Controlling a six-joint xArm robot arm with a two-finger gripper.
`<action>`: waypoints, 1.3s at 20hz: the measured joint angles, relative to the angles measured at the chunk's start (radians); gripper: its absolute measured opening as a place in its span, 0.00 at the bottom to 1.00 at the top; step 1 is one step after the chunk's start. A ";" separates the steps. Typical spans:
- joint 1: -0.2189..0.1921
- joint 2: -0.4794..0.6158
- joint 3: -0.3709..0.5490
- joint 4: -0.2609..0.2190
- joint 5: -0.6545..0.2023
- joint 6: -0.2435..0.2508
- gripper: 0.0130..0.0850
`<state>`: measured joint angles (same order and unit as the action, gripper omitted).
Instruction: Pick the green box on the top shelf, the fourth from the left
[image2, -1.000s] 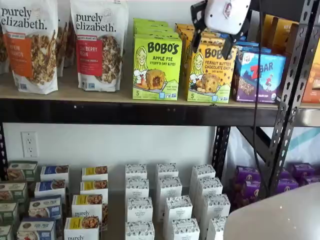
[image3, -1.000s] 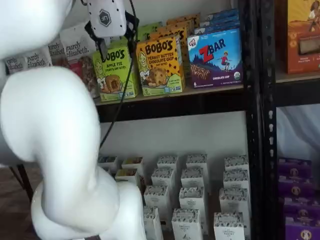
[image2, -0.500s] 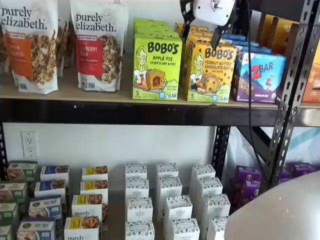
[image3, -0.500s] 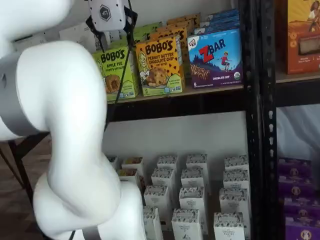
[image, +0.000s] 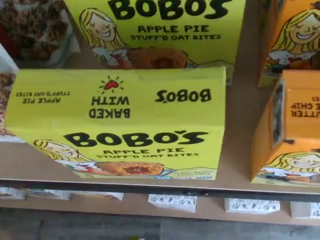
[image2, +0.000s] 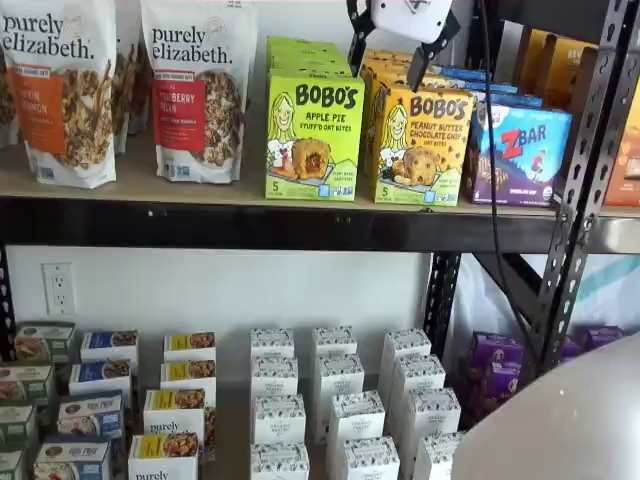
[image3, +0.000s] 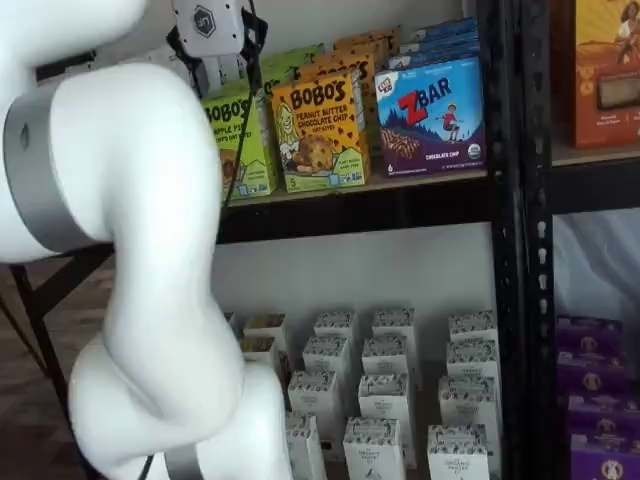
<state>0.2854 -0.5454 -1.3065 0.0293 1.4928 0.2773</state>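
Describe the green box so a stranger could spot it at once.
Find the top shelf, a tan board on a black beam. Past the granola bags stands the green box, reading Bobo's Apple Pie. Its right-hand neighbour, the Bobo's Peanut Butter box, is yellow-orange.

The top shelf (image2: 150, 185), a tan board on a black beam, carried granola bags (image2: 198, 88) at its left, then the green box (image2: 314, 135) with more behind it, an orange box (image2: 421, 145) just beside, and a blue Zbar box (image2: 518, 152).
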 joint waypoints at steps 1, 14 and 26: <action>0.007 0.001 0.000 -0.003 -0.003 0.007 1.00; 0.073 -0.002 0.027 -0.021 -0.087 0.064 1.00; 0.097 0.069 -0.026 -0.038 -0.087 0.090 1.00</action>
<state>0.3822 -0.4762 -1.3327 -0.0090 1.4058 0.3673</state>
